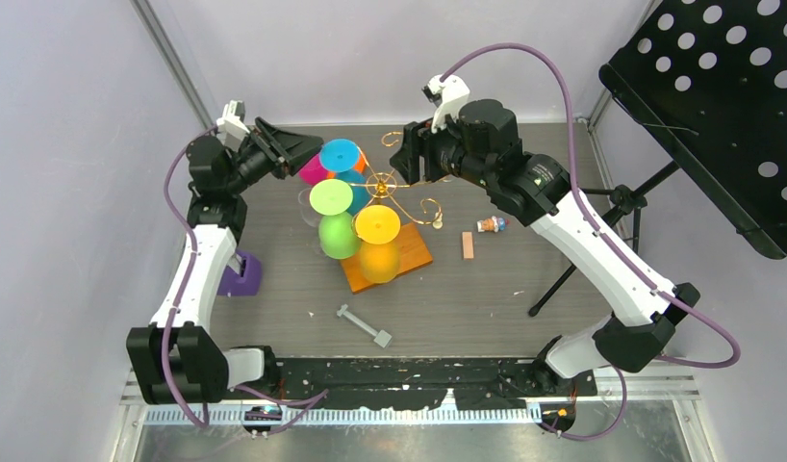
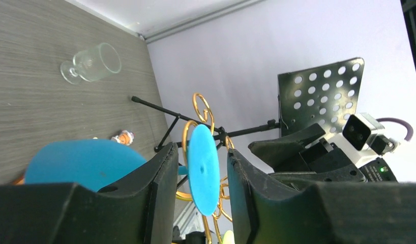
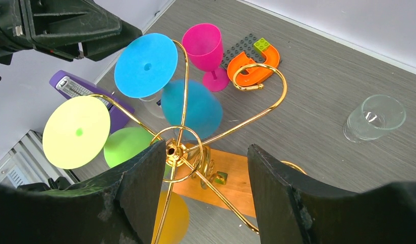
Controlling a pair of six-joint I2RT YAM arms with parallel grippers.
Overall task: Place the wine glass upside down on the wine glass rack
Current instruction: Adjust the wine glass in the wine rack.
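Six glasses are in view. Three hang upside down on the wine glass rack (image 1: pixel 378 183), whose orange base (image 3: pixel 231 170) sits mid-table (image 1: pixel 505 289): one blue wine glass (image 3: pixel 145 65), one green glass (image 1: pixel 330 196) and one yellow glass (image 1: pixel 377 224). One pink glass (image 3: pixel 203 48) stands upright on the table behind the rack. Two clear glasses stand upright, one well apart from the rack and one close by its left side.

The left gripper (image 2: pixel 202 152) is partly open. Its two fingers (image 2: pixel 160 193) flank the blue wine glass's round foot, with a gap showing on each side, so the foot is bracketed and not clamped. The blue wine glass hangs from a gold arm at the rack's far left side.

The right gripper (image 3: pixel 206 150) hovers over the rack's central hub with its jaws spread wide, holding nothing.

One purple stapler (image 1: pixel 241 274), one grey tool (image 1: pixel 363 325) and one small wooden block (image 1: pixel 468 244) also lie on the table.
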